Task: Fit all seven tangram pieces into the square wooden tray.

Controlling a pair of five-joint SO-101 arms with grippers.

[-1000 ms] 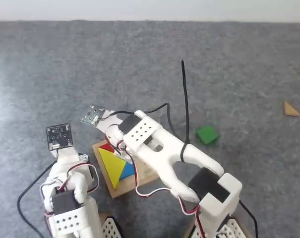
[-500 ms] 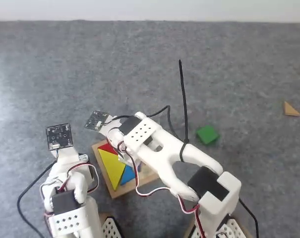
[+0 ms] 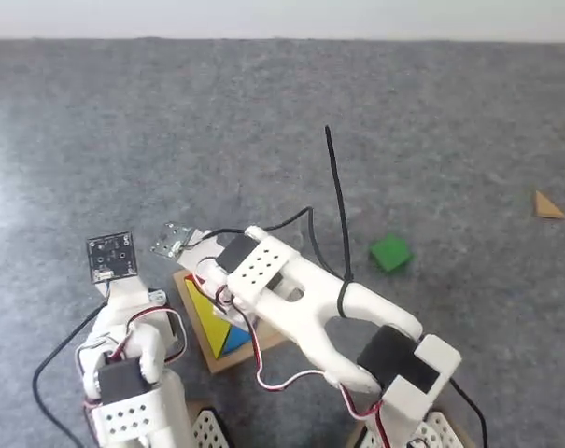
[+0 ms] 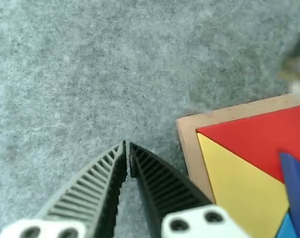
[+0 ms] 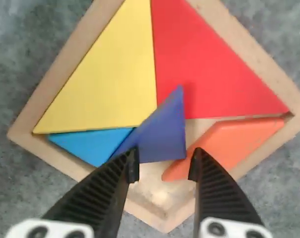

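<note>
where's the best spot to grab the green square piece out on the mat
Probably from straight above, pinching two opposite straight edges of the green square piece. It lies flat on the grey mat with nothing touching it, so every side looks free. Its edges sit slightly turned, so the wrist would need to rotate to match them.

The right gripper (image 5: 163,166) hangs with jaws spread over a square wooden tray (image 5: 59,74) on grey felt (image 5: 21,39). A large yellow triangle (image 5: 112,84) and a large red triangle (image 5: 209,69) meet edge to edge. A dark blue triangle (image 5: 162,134) lies askew between a light blue triangle (image 5: 90,144) and an orange parallelogram (image 5: 224,144), beside the tray's bare corner.
</note>
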